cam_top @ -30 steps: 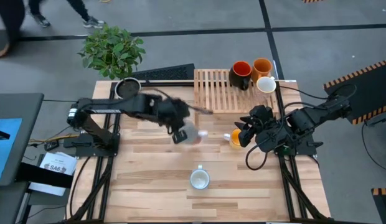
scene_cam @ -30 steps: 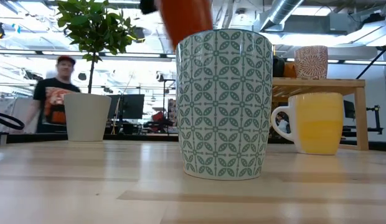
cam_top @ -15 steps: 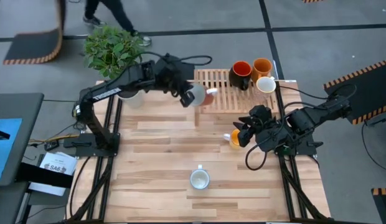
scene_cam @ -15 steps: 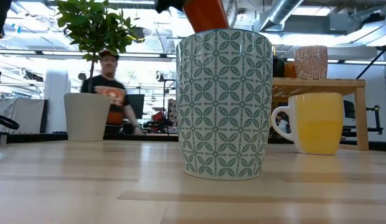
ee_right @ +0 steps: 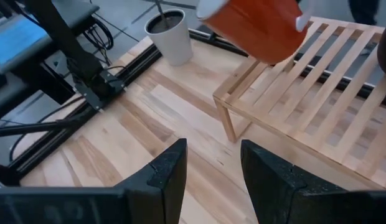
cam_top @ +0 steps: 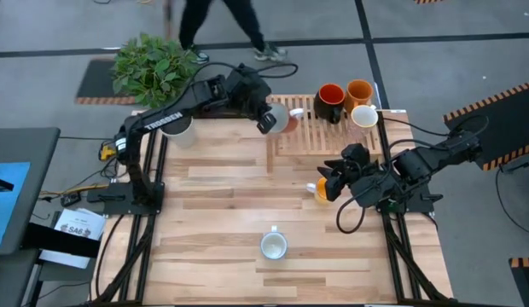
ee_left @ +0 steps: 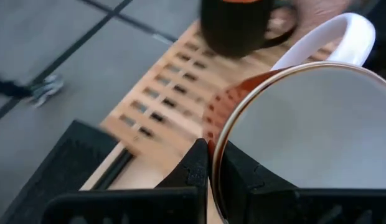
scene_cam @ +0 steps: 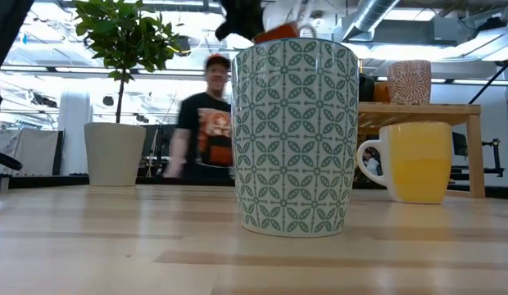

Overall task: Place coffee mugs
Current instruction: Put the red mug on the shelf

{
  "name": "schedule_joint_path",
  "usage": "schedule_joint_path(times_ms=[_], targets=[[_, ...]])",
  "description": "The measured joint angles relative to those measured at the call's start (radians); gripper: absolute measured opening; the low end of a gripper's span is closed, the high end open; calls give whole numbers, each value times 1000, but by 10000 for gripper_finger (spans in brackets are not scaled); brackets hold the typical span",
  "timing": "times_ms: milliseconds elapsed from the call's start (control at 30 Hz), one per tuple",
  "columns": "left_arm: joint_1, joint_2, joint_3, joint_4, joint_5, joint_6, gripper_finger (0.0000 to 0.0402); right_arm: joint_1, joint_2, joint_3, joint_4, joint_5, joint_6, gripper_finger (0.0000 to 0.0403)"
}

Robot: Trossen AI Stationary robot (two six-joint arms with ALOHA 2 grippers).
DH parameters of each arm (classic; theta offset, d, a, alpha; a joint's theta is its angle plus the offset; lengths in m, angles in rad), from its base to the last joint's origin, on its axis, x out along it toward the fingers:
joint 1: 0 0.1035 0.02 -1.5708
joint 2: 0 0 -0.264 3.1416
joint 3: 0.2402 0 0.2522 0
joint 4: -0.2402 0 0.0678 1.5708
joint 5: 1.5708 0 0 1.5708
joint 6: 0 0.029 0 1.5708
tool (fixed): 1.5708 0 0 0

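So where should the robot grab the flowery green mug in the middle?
Probably its rim, from straight above. The patterned mug stands upright, mouth open, so one finger can go inside the wall and one outside. Its small handle points away toward the rack, harder to pinch.

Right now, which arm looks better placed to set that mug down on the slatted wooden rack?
The left gripper: it already grips the orange mug over the rack. The right gripper waits empty beside it.
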Motion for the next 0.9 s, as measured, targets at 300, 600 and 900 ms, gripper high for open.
schedule_joint_path(times_ms=[300,600,900], targets=[[76,34,-4,-9,56,-38,2,0,0,0,45,13,0,175],[99,41,-10,-14,58,-39,4,0,0,0,57,13,0,175],[98,59,-9,32,96,-41,64,0,1,0,69,17,0,175]])
